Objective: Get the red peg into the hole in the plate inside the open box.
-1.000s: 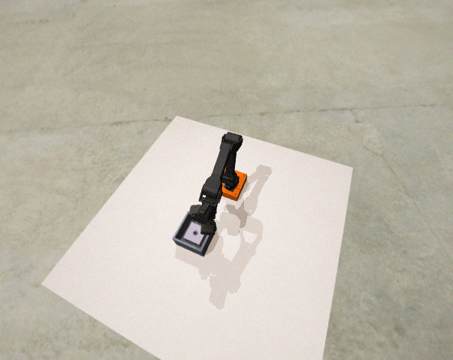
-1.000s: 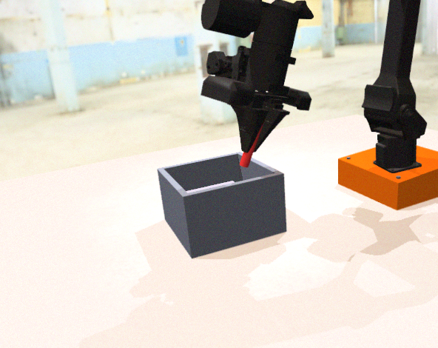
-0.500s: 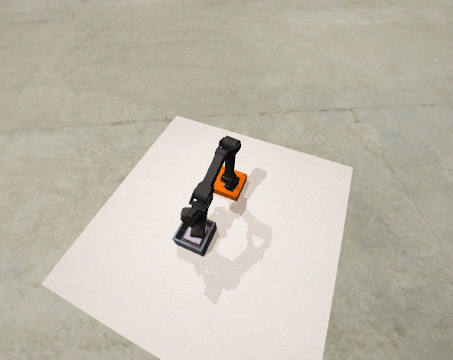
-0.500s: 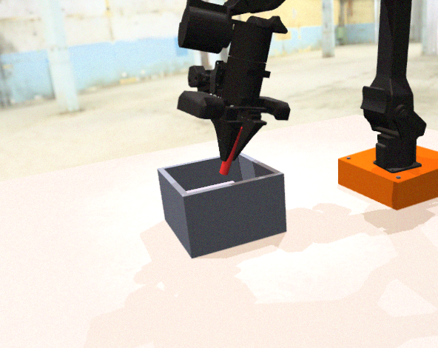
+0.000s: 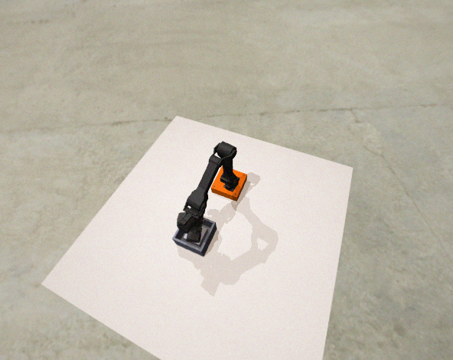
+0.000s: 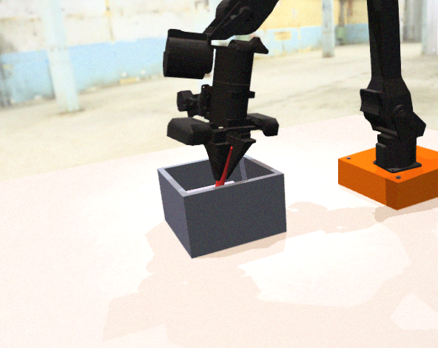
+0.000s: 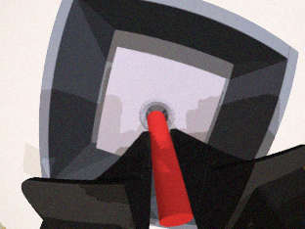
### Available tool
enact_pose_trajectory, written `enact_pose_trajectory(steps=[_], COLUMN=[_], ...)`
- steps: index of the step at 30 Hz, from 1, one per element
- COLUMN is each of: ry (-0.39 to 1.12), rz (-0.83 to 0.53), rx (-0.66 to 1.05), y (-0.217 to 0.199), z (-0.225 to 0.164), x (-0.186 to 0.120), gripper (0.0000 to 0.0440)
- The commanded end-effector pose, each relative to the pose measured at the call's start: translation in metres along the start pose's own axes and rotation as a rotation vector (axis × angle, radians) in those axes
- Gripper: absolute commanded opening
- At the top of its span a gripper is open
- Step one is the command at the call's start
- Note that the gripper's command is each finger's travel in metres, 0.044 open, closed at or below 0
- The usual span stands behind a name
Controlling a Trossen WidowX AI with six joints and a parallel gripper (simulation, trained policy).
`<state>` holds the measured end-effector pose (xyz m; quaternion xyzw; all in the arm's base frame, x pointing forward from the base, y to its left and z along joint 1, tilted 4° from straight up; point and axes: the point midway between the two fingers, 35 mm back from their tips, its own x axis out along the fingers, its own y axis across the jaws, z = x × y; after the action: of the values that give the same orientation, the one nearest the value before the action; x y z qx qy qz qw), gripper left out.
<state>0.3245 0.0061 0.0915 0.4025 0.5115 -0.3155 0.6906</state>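
My gripper is shut on the red peg. Its fingertips are down inside the top of the open grey box. The peg is tilted in the fingers, its lower end pointing down into the box. In the wrist view the peg's lower end overlaps the hole in the pale plate at the box bottom. Whether the tip has entered the hole cannot be told. In the top view the arm hides the peg.
The arm's orange base stands on the white table top, behind the box in the top view and right of it in the exterior view. The box walls stand around the fingertips on all sides.
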Motion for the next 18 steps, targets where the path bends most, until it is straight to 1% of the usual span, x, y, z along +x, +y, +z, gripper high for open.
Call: enact_pose_trajectory(steps=[1, 3, 5, 11, 16, 18], ry=[0.009, 0.009, 0.011, 0.019, 0.015, 0.014], rz=[-0.025, -0.036, -0.056, -0.082, -0.070, -0.066], rx=[-0.016, -0.027, -0.042, -0.049, -0.059, -0.064], y=[-0.001, -0.001, -0.003, 0.000, 0.011, 0.015], z=[0.003, 0.005, 0.007, 0.011, 0.021, 0.025], x=[0.012, 0.016, 0.018, 0.020, 0.020, 0.020], gripper=[0.0088, 0.0140, 0.0173, 0.0176, 0.0199, 0.0220])
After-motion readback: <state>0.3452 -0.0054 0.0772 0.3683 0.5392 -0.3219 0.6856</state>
